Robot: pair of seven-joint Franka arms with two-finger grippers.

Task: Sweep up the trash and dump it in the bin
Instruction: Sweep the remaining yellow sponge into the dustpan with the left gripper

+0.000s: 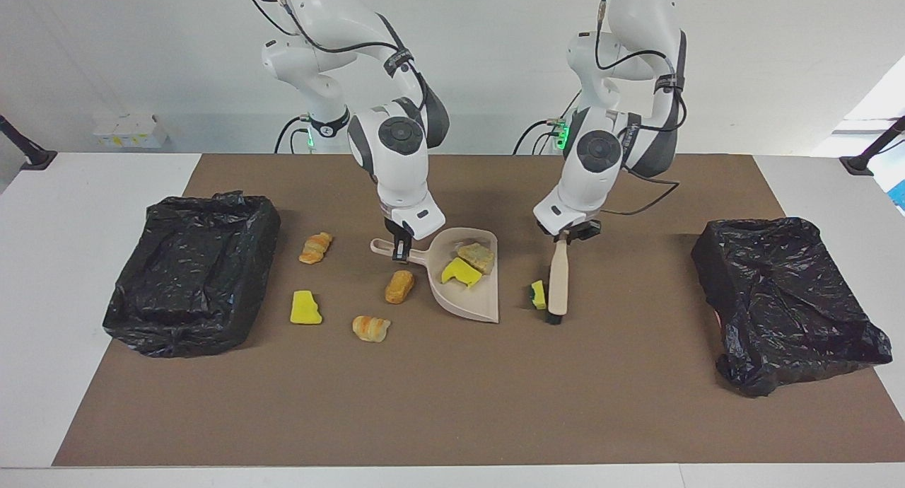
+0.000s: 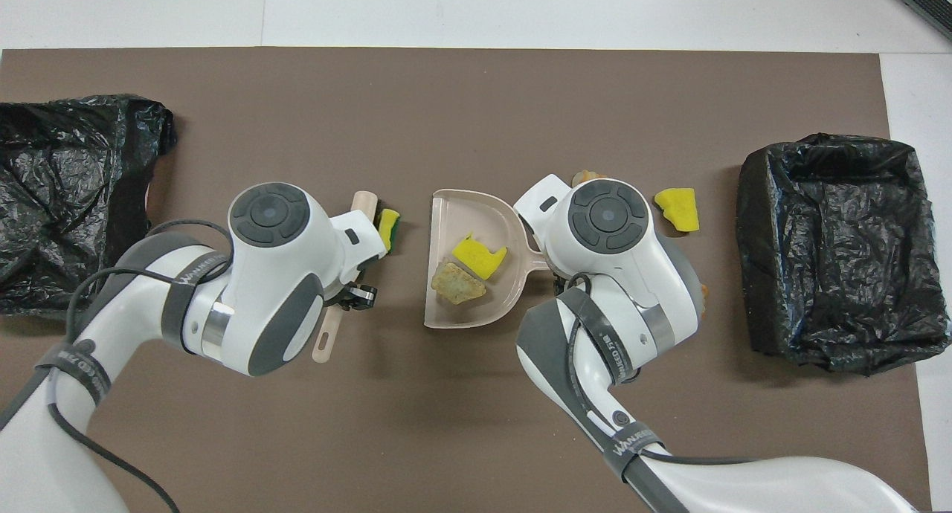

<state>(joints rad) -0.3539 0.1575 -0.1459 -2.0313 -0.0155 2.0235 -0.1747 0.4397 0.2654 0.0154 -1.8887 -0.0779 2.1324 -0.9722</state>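
A beige dustpan (image 1: pixel 463 303) lies on the brown mat with a yellow sponge chunk (image 1: pixel 461 271) and a tan chunk (image 1: pixel 476 256) in it. My right gripper (image 1: pixel 401 246) is shut on its handle (image 1: pixel 382 246). My left gripper (image 1: pixel 565 235) is shut on the beige hand brush (image 1: pixel 558 279), whose bristle end rests on the mat. A yellow-green sponge (image 1: pixel 539 295) lies against the brush, between it and the pan. Toward the right arm's end lie two pastry pieces (image 1: pixel 315 247) (image 1: pixel 399 287), a third (image 1: pixel 371 328) and a yellow sponge (image 1: pixel 305 308). In the overhead view the pan (image 2: pixel 455 214) shows and my right hand covers some scraps.
A bin lined with a black bag (image 1: pixel 191 272) stands at the right arm's end of the mat, and another (image 1: pixel 785 300) at the left arm's end. The brown mat (image 1: pixel 452 403) covers most of the white table.
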